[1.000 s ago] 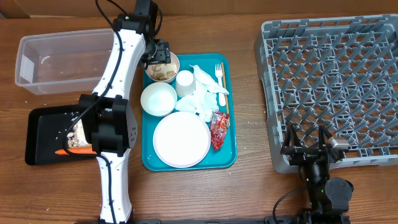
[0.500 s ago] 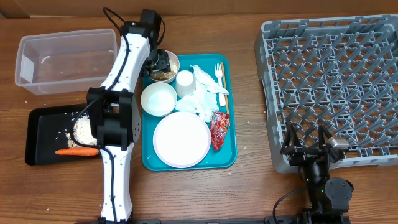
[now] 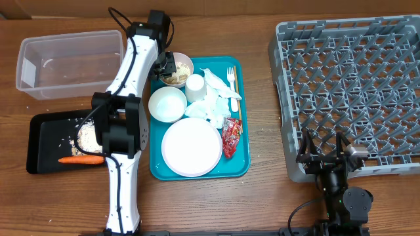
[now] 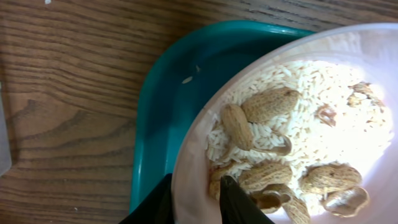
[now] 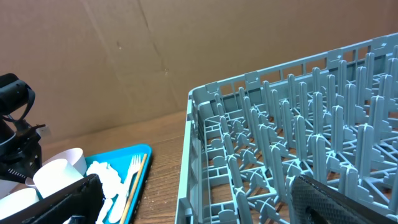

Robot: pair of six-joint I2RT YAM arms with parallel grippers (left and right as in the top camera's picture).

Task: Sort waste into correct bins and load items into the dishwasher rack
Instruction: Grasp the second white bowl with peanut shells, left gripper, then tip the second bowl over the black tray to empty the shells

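Left tool [image 4: 198,200] astride bowl [image 4: 379,43] rim

grained wooden table [image 4: 62,74]; glossy teal plastic tray [image 4: 165,106]; smooth white bowl [image 4: 194,163] with rough beige peanut shells [image 4: 267,102], matt rice [image 4: 311,143]; matt grey plastic rack [image 3: 348,88]; shiny red wrapper [image 3: 231,136]; crumpled paper napkins [image 3: 213,105].
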